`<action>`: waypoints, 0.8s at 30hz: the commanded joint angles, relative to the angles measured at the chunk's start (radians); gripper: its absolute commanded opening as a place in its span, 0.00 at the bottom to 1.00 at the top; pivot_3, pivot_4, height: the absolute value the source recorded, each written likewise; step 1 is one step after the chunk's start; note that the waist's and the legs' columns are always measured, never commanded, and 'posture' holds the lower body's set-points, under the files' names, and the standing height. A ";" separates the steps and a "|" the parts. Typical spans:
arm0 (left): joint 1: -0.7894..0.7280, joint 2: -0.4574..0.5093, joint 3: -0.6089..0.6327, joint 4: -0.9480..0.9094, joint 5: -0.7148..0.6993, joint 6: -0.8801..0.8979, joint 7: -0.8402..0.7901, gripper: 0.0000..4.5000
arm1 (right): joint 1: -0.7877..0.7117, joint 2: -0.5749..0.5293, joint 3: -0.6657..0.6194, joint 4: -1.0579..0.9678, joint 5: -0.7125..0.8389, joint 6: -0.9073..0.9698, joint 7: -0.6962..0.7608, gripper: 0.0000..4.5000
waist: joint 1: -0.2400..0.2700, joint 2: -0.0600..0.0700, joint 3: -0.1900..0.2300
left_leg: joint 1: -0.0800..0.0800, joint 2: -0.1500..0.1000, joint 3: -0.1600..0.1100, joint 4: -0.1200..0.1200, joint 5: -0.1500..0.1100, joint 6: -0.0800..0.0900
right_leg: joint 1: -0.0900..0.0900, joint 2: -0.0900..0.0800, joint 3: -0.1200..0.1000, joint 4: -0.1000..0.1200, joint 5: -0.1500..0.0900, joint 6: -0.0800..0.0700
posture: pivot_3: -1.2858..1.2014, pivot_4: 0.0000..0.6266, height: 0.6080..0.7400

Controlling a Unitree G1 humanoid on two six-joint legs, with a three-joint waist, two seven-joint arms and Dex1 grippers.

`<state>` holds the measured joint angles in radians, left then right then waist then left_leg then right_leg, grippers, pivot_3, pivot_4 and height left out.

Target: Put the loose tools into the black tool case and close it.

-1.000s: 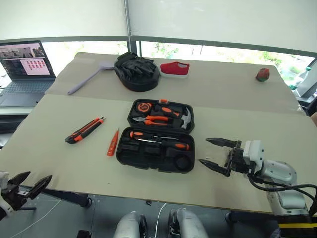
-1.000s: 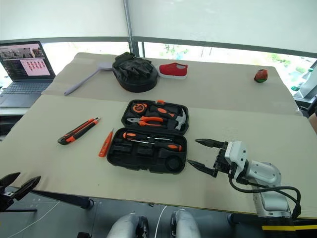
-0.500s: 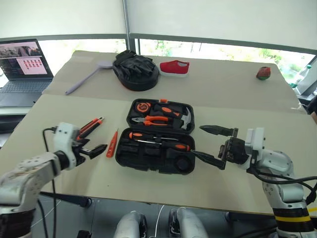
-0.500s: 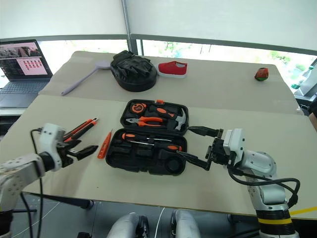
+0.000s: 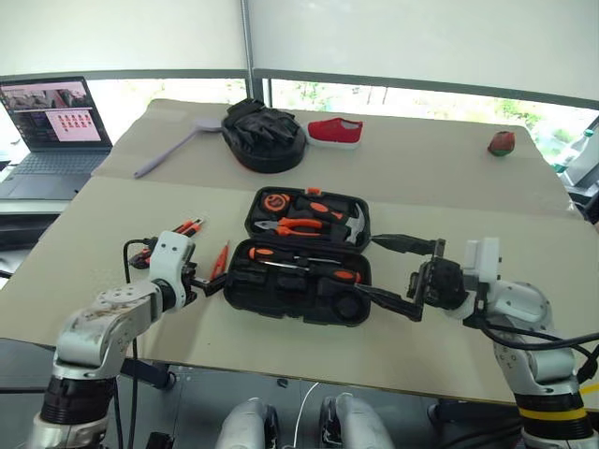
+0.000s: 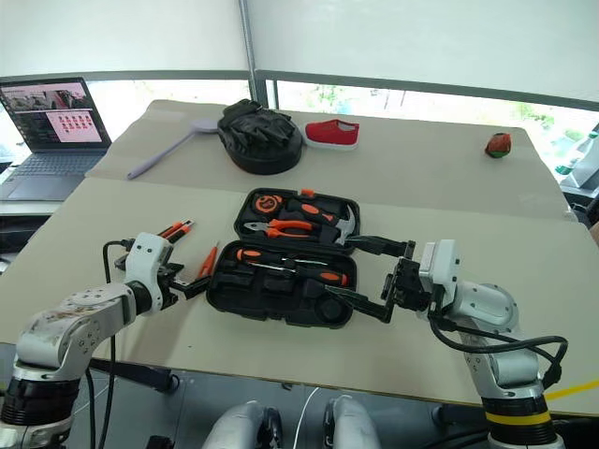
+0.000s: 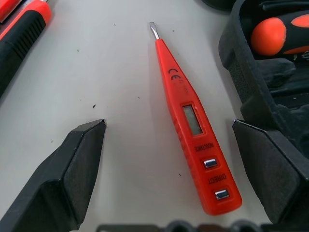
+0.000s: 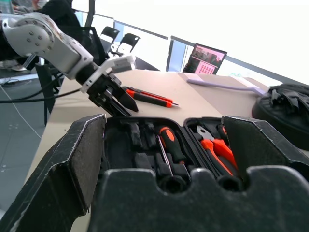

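left gripper (image 7: pixel 169 145) fingers apart, straddling orange screwdriver (image 7: pixel 190 121) to grab it | right gripper (image 5: pixel 391 273) fingers apart, empty, at open case (image 5: pixel 304 281) right edge, likely steadying

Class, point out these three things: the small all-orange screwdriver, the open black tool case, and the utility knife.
small all-orange screwdriver (image 7: pixel 186 104), left wrist view, mid-body by its window
black tool case (image 5: pixel 281 297), left eye view, near half's moulded tray
utility knife (image 6: pixel 176 228), right eye view, far tip

light: bright daylight from windows (image 5: pixel 421 94) behind | shadows: soft | glare: overexposed right wrist background
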<state>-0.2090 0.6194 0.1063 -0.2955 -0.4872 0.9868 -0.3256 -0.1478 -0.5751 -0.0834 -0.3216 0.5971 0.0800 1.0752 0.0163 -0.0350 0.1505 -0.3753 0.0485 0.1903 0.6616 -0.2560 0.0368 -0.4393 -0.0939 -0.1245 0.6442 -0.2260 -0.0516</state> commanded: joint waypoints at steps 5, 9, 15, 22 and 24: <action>0.045 -0.046 -0.010 0.046 0.052 0.000 0.012 0.52 | -0.043 0.007 0.048 -0.052 0.005 -0.013 0.033 1.00 | 0.000 0.000 0.000 | 0.001 0.000 0.000 0.000 -0.002 0.004 | 0.001 -0.001 0.000 -0.001 0.000 0.000 | 0.52 0.24 1.00; 0.064 -0.051 0.013 0.052 0.068 -0.020 0.003 0.22 | -0.072 0.024 0.065 -0.043 0.006 -0.013 0.033 1.00 | -0.001 0.000 0.000 | 0.001 0.000 0.000 0.000 -0.001 0.002 | 0.002 -0.001 0.000 -0.001 0.000 0.000 | 0.52 0.24 1.00; 0.082 -0.089 0.142 0.045 0.007 -0.138 -0.059 0.11 | -0.096 0.014 0.061 -0.059 0.027 0.015 0.040 1.00 | -0.003 0.000 0.000 | 0.001 0.000 0.000 0.000 -0.001 0.002 | 0.002 -0.001 0.000 -0.002 0.000 0.000 | 0.52 0.24 1.00; 0.051 0.036 0.282 0.111 -0.103 -0.264 -0.333 0.11 | -0.119 -0.037 0.043 -0.078 0.062 0.067 0.051 1.00 | -0.004 -0.001 0.001 | -0.002 0.000 0.000 0.000 -0.001 0.001 | -0.002 -0.001 -0.001 -0.001 0.000 0.000 | 0.52 0.24 1.00; 0.026 0.117 0.233 0.111 -0.108 -0.360 -0.533 0.11 | -0.119 -0.076 0.039 -0.087 0.060 0.098 0.059 1.00 | -0.003 -0.001 0.001 | -0.003 0.000 0.000 0.000 -0.001 0.001 | -0.002 -0.001 -0.002 -0.002 0.000 0.000 | 0.52 0.24 1.00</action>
<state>-0.1467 0.6764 0.3711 -0.1625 -0.5693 0.7363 -0.6569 -0.2554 -0.6185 -0.0154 -0.3649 0.6326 0.1450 1.1221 0.0135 -0.0363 0.1515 -0.3788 0.0485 0.1899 0.6616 -0.2567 0.0376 -0.4413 -0.0950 -0.1264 0.6421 -0.2259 -0.0521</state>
